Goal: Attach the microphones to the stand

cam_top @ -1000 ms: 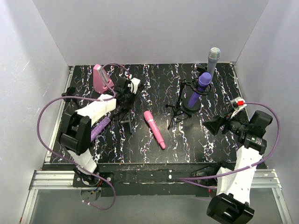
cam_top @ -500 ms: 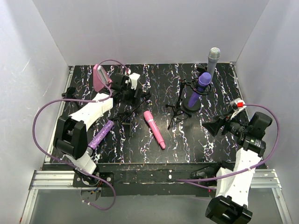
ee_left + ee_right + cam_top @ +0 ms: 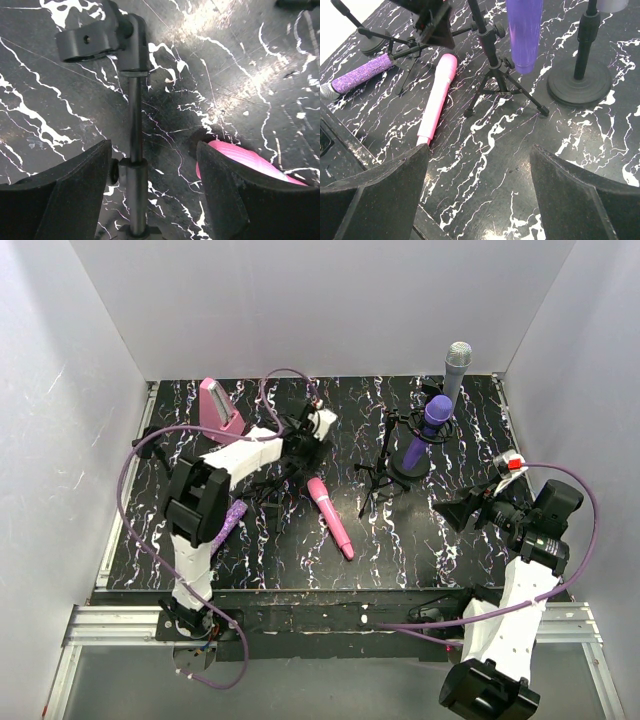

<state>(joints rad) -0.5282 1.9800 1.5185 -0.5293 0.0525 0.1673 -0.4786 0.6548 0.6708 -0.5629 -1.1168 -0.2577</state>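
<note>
The left hand [image 3: 152, 152] has swung right, gaping empty; only its wrist view shows the stand's clip [image 3: 94, 42] beneath.

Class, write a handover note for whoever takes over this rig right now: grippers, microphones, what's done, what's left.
Left gripper: open, empty, fingers either side of the stem of a stand whose clip is empty.
Right gripper: open, empty, off to the right.
Done: silver-grey microphone and dark purple microphone are upright on the far-right stands.
Left: pink microphone and glittery purple microphone lie flat on the table; both need mounting.
</note>
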